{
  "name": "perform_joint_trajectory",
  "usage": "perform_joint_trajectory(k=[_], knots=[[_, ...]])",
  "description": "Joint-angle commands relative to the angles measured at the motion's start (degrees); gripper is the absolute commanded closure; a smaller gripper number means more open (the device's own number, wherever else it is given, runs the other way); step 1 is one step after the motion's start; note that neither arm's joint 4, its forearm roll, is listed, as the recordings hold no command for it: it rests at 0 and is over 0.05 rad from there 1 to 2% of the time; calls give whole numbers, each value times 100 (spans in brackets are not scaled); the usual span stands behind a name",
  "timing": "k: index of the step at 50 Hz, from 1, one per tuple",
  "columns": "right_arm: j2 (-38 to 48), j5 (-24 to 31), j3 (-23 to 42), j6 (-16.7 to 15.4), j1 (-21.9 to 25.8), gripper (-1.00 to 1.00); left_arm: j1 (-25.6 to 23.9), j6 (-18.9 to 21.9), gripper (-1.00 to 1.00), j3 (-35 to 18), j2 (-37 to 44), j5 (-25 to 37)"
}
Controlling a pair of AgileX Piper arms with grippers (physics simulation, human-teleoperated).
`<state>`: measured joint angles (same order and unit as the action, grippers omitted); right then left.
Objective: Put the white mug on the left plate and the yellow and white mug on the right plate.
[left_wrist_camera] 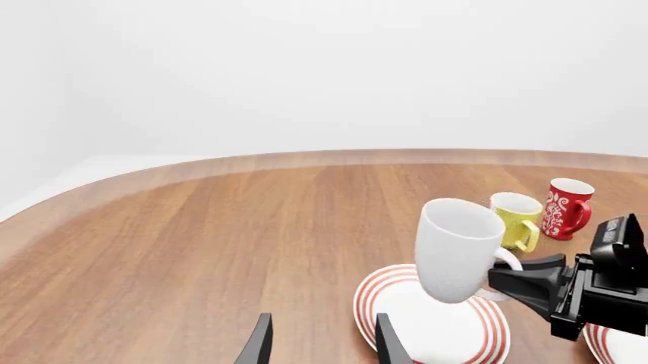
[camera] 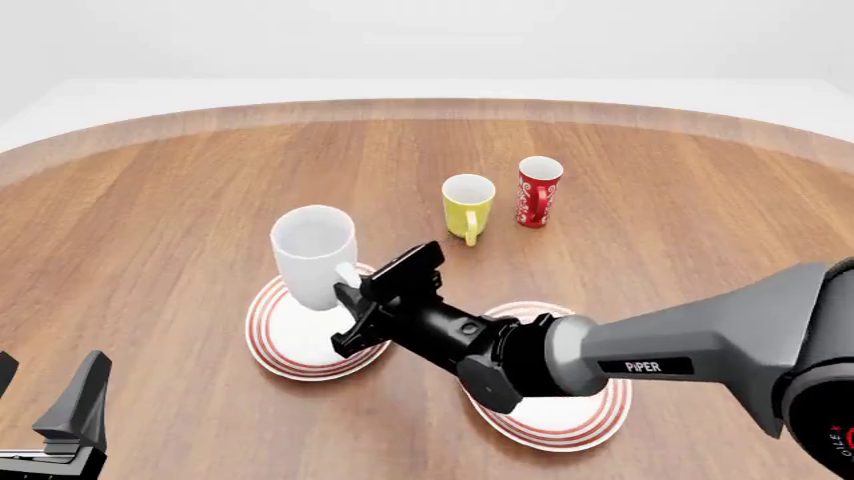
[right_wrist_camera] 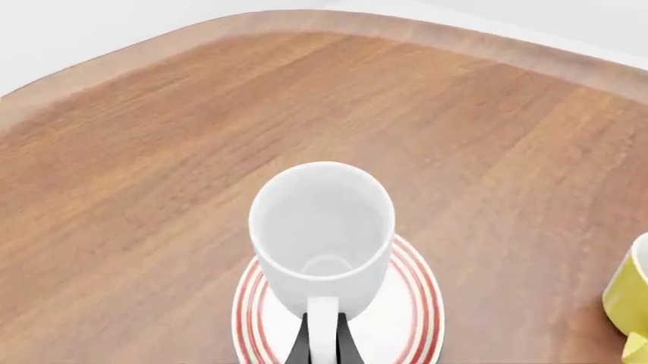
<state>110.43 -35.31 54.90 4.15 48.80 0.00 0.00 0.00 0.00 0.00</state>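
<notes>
My right claw is clamped on the handle of the white mug, holding it upright over the left plate, so I judge I'm in the placing step; whether it touches the plate I cannot tell. My left claw hangs open at seven o'clock. Next comes the yellow mug, at twelve o'clock of the right plate
</notes>
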Motion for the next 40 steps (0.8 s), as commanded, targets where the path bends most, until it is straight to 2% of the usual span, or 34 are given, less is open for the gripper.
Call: perform_joint_trajectory(k=[1,40], knots=[[150,-15,104,62,9,100,0,0,-100,0,0,0],[604,50,394,131,36,100,0,0,-100,0,0,0]])
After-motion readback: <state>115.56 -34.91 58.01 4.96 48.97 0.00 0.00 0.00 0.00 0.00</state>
